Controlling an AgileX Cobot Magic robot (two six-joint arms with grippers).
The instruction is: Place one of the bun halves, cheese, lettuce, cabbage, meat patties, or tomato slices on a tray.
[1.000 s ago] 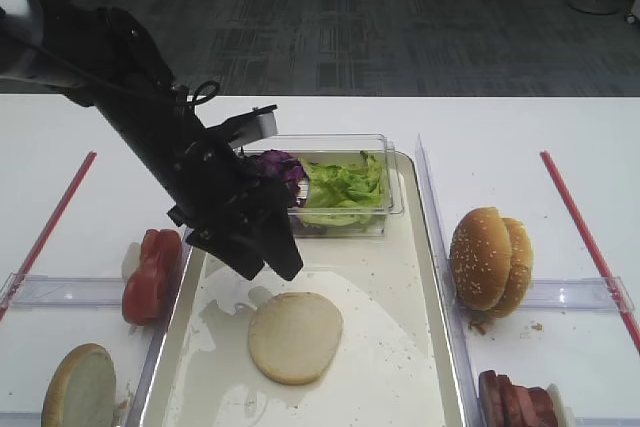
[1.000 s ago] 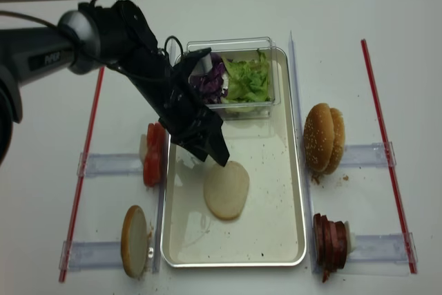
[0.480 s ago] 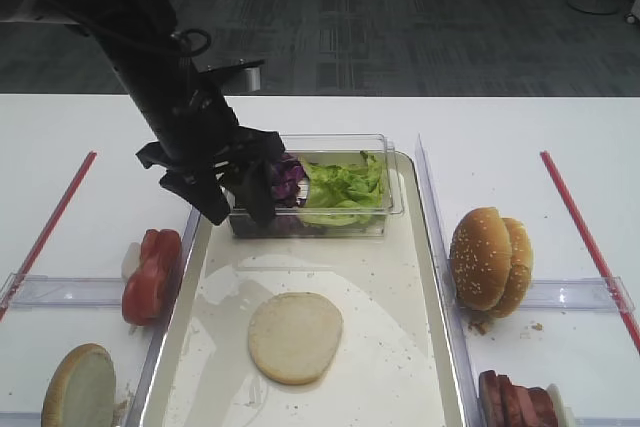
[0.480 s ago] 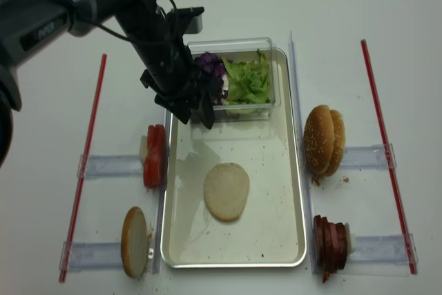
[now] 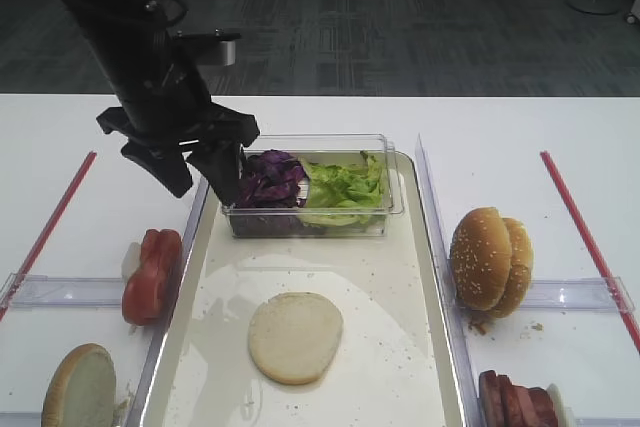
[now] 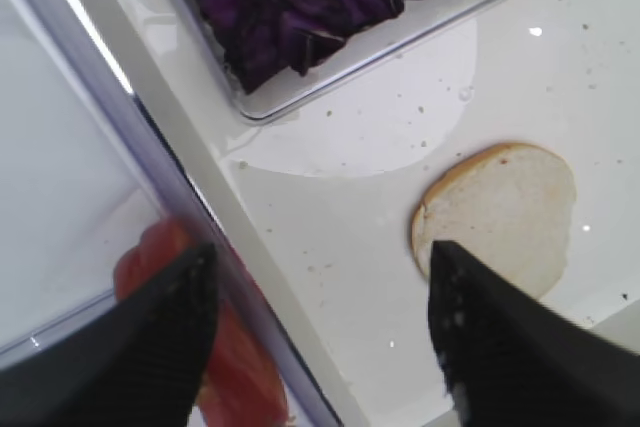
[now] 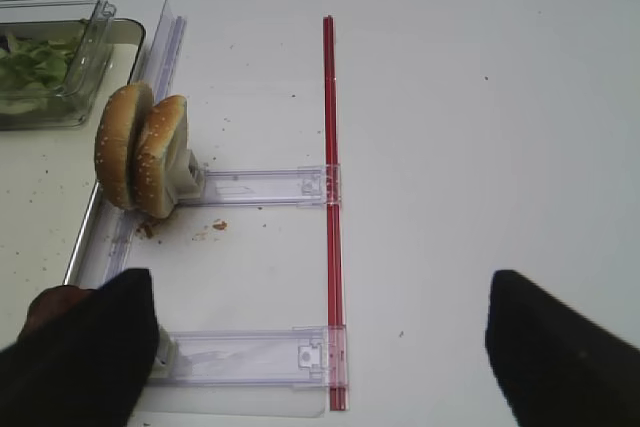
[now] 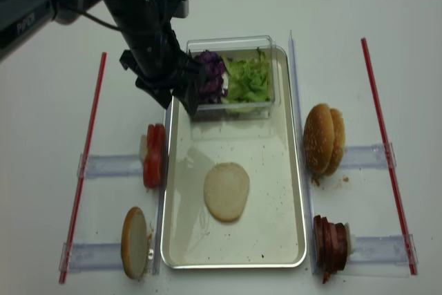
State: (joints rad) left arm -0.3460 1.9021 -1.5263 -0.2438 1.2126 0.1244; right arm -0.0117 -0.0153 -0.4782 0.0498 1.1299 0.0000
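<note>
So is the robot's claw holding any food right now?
No. The left gripper is open and empty, up by the tub. The bun half lies alone on the tray.

tray (image 5: 425, 277): glossy silvery metal, crumb-specked | tub (image 5: 385, 179): clear smooth plastic | bun half (image 5: 295, 336): matt pale | desk (image 5: 520, 137): smooth white

Left gripper (image 5: 198, 169) hangs raised, jaws apart, empty.

Showing one partly readable marking only: pale lettering, seemingly "PiPER", on the black tubular robot arm (image 8: 27, 15) at upper left; reading nothing legible elsewhere.
</note>
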